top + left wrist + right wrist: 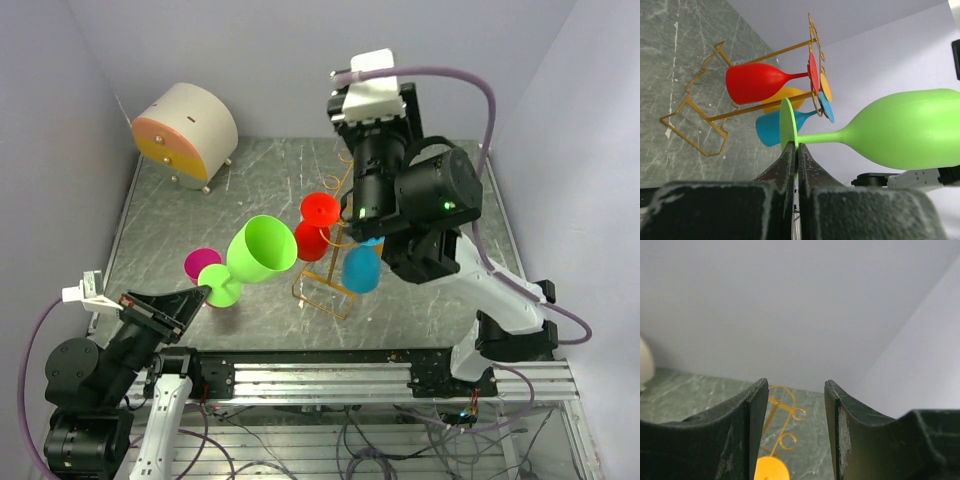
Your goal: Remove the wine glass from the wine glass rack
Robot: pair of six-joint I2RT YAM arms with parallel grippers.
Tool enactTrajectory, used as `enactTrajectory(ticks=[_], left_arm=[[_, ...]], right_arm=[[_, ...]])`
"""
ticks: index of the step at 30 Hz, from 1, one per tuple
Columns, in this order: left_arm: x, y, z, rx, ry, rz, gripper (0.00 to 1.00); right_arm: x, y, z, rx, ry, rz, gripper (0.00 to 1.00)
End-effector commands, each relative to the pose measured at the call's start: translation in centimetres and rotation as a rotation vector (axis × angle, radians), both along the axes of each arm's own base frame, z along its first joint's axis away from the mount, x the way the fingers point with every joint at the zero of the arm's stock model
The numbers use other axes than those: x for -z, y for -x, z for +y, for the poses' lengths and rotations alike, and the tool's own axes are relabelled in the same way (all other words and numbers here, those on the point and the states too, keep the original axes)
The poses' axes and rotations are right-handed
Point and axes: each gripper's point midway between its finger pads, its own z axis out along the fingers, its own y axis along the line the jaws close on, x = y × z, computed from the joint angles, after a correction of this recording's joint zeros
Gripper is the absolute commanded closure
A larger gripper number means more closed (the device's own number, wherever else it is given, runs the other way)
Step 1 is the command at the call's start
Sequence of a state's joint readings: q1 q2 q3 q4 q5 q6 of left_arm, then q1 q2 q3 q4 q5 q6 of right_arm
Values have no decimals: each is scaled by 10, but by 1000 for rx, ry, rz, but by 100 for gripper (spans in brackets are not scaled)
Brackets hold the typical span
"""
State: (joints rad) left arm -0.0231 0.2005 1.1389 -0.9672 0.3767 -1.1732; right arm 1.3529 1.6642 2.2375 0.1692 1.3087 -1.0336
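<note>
My left gripper (795, 145) is shut on the round foot of a lime green wine glass (910, 127). It holds the glass upright in the air, left of the rack and apart from it; the glass also shows in the top view (262, 250). The golden wire rack (327, 285) stands at mid table with a red glass (318, 225), a blue glass (360, 268) and an orange glass (782, 97) hanging on it. My right gripper (795, 382) is open and empty, high above the rack's curled top (799, 414). Its fingers are hidden in the top view.
A magenta glass (200, 263) sits on the table just beside the green glass's foot. A round cream and orange drawer box (185, 130) stands at the back left. The right arm (430, 200) hangs over the rack. Walls close the back and both sides.
</note>
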Motion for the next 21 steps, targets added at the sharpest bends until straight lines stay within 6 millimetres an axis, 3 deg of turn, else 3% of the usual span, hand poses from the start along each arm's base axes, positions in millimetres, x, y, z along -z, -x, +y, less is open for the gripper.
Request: enactTrajectory(ticks=[1,6,10,12,15,19,21], left_arm=[[-4,9,3,-22,-5,-44,93],[0,12,2,-20,9,-34,93],[-3,16,2,-15,14,-38,93],[-4,18,2,-18,12,-37,93],[-1,18,2,-16,12,-33,93],[6,17,1,-11,34,-26,93],[9,16,0,-9,39,-20,93]], right_arm=[[13,-50,-30,202,86,-23,51],[45,-127,-86,498,228,-27,41],[65,-175,-111,577,139,31,37],[66,-182,-103,539,89,33,37],[76,-186,-70,401,112,52,37],[86,-180,-9,-47,49,138,32],[75,-166,3,-249,-48,168,32]])
